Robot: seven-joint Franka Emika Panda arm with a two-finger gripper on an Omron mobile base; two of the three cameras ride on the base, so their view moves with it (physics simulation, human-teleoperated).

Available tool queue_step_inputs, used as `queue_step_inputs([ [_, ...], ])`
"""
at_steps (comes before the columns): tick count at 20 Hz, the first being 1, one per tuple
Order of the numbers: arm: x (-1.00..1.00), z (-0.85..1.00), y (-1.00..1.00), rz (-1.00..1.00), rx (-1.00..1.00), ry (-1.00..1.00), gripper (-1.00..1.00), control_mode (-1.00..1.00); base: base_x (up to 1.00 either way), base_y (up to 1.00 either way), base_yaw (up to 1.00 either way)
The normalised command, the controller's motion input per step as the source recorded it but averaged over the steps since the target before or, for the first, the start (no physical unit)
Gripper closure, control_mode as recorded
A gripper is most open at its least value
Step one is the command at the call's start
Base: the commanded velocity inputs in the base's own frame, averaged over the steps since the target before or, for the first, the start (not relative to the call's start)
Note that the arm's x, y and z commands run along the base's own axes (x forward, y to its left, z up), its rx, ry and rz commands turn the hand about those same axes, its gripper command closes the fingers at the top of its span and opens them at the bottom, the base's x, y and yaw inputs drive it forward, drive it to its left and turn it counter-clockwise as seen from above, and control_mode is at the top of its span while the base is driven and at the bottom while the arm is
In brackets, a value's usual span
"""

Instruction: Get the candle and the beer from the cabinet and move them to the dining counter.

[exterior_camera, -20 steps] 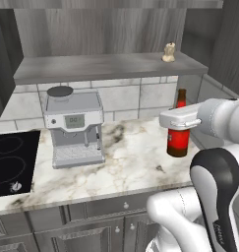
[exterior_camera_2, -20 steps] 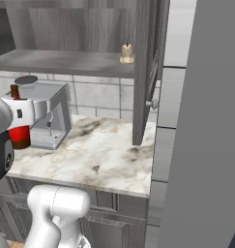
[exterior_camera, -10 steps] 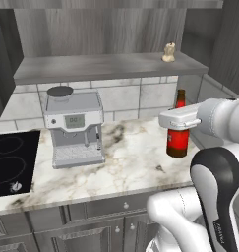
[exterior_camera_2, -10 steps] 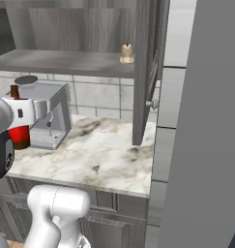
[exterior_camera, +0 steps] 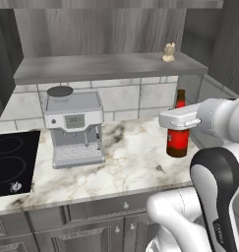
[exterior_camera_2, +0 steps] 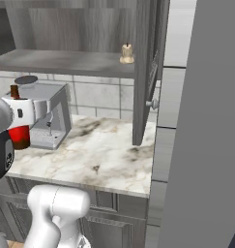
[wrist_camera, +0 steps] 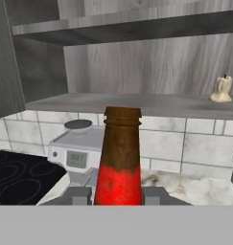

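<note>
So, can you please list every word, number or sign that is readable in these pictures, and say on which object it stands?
Coffee machine display: some characters show, too blurred to read in every view.
Beer red label: plain red, no text visible.
Candle, cabinet, hob: no writing visible.
So there is nothing legible.

Left base view: candle (exterior_camera: 168, 52) upper right, on the cabinet (exterior_camera: 111, 66) shelf near its right end. Below, worktop (exterior_camera: 126, 157) across mid-frame; coffee machine (exterior_camera: 74, 127) left of centre, hob (exterior_camera: 13, 162) at left edge. Beer (exterior_camera: 178, 133) right of centre, in front of the tiled wall, end effector (exterior_camera: 177, 119) around it.
</note>
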Motion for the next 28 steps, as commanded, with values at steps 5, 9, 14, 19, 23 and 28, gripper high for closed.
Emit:
queue_step_inputs([
  [5,0.0,0.0,0.0,0.0,0.0,0.0,1.0,-1.0,0.0,0.0,0.0],
  [9,0.0,0.0,0.0,0.0,0.0,0.0,1.0,1.0,-0.19,0.04,0.0],
  [14,0.0,0.0,0.0,0.0,0.0,0.0,1.0,1.0,-0.97,0.4,0.2],
  [19,0.0,0.0,0.0,0.0,0.0,0.0,1.0,1.0,-0.68,0.77,0.45],
  [23,0.0,0.0,0.0,0.0,0.0,0.0,1.0,1.0,-0.15,0.74,0.72],
  [28,0.0,0.0,0.0,0.0,0.0,0.0,1.0,1.0,0.0,0.28,0.96],
])
